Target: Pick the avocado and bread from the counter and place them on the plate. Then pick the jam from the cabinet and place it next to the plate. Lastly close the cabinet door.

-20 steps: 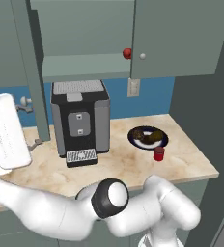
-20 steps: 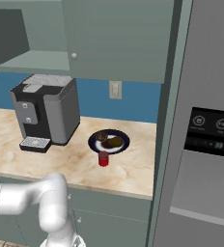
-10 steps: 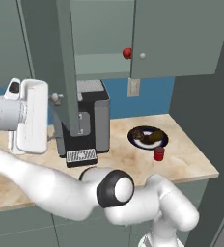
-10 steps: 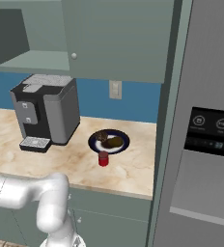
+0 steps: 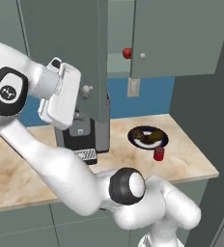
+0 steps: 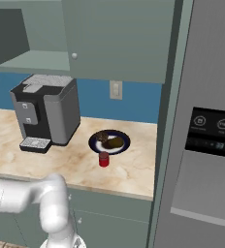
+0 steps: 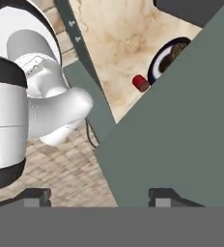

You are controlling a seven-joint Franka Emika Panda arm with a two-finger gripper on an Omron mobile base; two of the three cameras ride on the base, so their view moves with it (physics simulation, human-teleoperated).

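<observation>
Beside the hand (image 5: pixel 88 90): cabinet door (image 5: pixel 65 53), its edge between the spread fingers.
jam (image 5: pixel 158 153): below the hand, on counter (image 5: pixel 17 169), just beside plate (image 5: pixel 163 140).

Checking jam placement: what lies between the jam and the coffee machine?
Bare counter only, per the right base view: jam sits before the plate, coffee machine farther left.

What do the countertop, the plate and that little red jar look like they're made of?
Countertop: looks like polished stone, perhaps marble, going by its beige surface with brownish veining. Plate: probably glazed ceramic, judging by its smooth navy rim and white ring. Red jar: red sides with a darker, brownish top, with no see-through wall visible, so glass, plastic or metal are all possible. It's a rendered scene, so these are only guesses from looks.
</observation>
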